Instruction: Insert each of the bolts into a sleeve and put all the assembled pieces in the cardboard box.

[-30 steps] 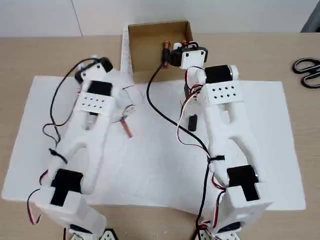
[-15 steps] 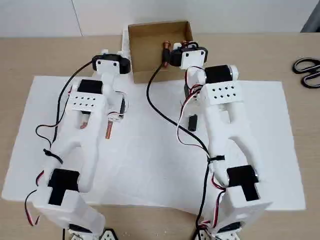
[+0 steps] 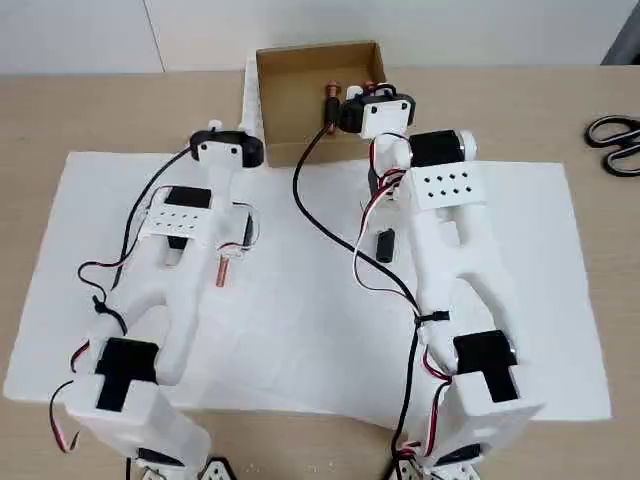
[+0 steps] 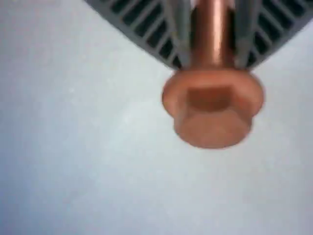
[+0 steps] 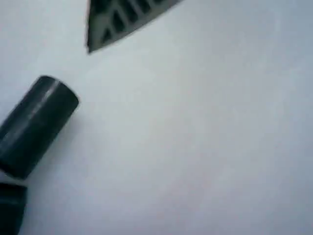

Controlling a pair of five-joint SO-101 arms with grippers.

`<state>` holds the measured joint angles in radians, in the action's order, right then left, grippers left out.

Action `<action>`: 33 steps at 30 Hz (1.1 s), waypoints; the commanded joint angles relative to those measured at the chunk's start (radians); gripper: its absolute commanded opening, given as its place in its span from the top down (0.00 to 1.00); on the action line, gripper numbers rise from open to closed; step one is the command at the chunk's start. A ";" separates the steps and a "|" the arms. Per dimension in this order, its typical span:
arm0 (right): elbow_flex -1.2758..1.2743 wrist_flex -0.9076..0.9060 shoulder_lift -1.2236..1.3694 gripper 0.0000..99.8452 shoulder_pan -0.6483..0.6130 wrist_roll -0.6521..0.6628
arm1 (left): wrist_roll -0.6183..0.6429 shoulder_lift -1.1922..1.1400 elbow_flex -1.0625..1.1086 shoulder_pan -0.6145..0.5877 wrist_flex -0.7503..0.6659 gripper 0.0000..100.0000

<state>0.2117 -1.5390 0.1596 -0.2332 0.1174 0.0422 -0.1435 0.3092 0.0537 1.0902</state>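
My left gripper [image 4: 212,54] is shut on the shank of a copper bolt [image 4: 212,105], whose flanged hex head hangs down over the white sheet. From above, that bolt [image 3: 222,271] sits left of the sheet's middle under the left gripper [image 3: 232,252]. A black sleeve [image 3: 384,245] lies on the sheet beside the right arm. My right gripper [image 3: 376,190] stands open just behind it. The right wrist view shows the sleeve [image 5: 36,125] lying apart from one grey fingertip [image 5: 117,22]. The cardboard box [image 3: 290,70] at the back holds a bolt in a sleeve [image 3: 330,105].
A white sheet [image 3: 300,340] covers the middle of the wooden table. Scissors [image 3: 615,140] lie at the far right edge. A black cable [image 3: 320,220] runs across the sheet between the arms.
The left arm has swung its wrist toward the front and left, carrying the bolt leftward; the bolt now hangs nearly straight down. The right arm has kept still.
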 commanded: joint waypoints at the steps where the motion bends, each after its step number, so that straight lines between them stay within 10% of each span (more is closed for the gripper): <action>1: 0.003 0.005 -0.004 0.84 -0.004 0.005 | -0.051 0.061 0.001 -0.003 0.009 0.87; 33: 0.003 0.005 -0.004 0.84 -0.004 0.005 | -0.060 -0.060 -0.019 -0.074 -0.068 0.86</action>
<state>0.2117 -1.5390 0.1596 -0.2332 0.1174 -0.0192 -0.2079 0.3122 -0.0153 1.0503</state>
